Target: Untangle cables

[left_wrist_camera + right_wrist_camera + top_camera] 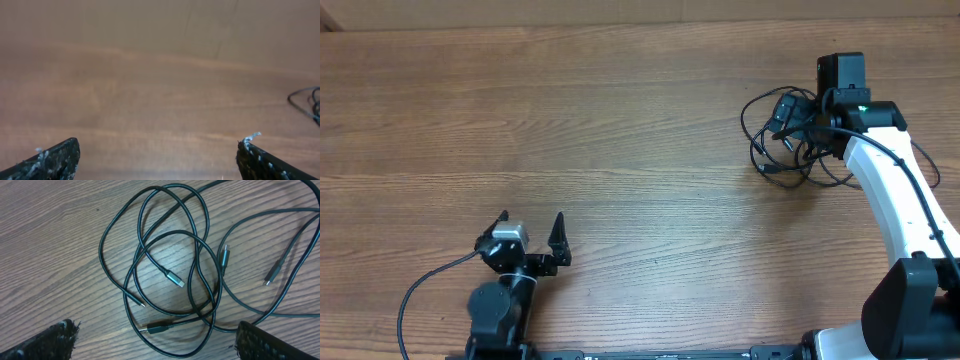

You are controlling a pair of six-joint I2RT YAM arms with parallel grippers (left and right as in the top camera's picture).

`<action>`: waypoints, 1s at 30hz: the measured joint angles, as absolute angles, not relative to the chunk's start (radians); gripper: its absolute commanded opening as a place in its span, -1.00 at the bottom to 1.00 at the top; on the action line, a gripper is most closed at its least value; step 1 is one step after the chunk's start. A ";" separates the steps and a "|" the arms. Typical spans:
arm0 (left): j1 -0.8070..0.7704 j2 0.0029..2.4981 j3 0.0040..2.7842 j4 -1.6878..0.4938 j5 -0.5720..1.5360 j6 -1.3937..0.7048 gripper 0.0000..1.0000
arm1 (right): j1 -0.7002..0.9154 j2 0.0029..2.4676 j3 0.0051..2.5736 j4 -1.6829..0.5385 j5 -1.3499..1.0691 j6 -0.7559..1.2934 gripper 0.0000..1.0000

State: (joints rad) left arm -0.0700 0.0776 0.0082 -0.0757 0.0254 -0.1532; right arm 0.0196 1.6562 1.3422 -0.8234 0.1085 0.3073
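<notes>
**Desk:** Where do things stand on the wooden table [620, 120]?

**Photographer:** The cables [790, 150], thin black cords in a loose tangle, lie at the far right; the right gripper [788, 122] hangs directly over them, jaws spread as wide as they go, nothing in them; the left gripper [531, 222] sits at the near left, well apart from the bunch, just as wide and just as empty.

**Desk:** Which step is this?

**Photographer:** By my reading, the opening one; no grasp is made yet and the loops all cross one another; the next move calls for the right gripper to drop onto a single strand, best near a free end, and draw it clear of the rest; the left arm would have to cross the table to pin what remains.

**Desk:** What do the wrist views add?

**Photographer:** The right wrist camera shows the cables [218, 287] as overlapping loops, a silver-tipped plug [172, 277] in the middle, a larger USB plug [159, 327] nearer the right gripper [157, 330], and two more small plugs to the right; the number of cords I cannot tell. The left wrist view gives bare wood ahead of the left gripper [157, 150] and one black loop of the cables [290, 98] at its right edge; only the overhead shows both arms together.
</notes>
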 measured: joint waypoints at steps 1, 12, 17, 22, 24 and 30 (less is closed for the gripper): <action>-0.070 0.058 0.008 -0.076 0.025 -0.146 1.00 | 0.020 1.656 1.342 -0.824 0.109 0.307 1.00; -0.070 0.016 0.008 -0.076 0.025 -0.097 0.99 | 0.020 1.656 1.342 -0.823 0.109 0.307 1.00; -0.070 0.016 0.008 -0.076 0.025 -0.097 0.99 | 0.020 1.656 1.342 -0.824 0.109 0.307 0.99; -0.070 0.016 0.008 -0.076 0.025 -0.097 0.99 | 0.020 1.656 1.342 -0.824 0.109 0.307 1.00; -0.070 0.016 0.008 -0.076 0.025 -0.097 0.99 | 0.020 1.656 1.342 -0.824 0.109 0.307 1.00; -0.070 0.016 0.008 -0.076 0.025 -0.097 0.99 | 0.020 1.656 1.342 -0.824 0.109 0.307 1.00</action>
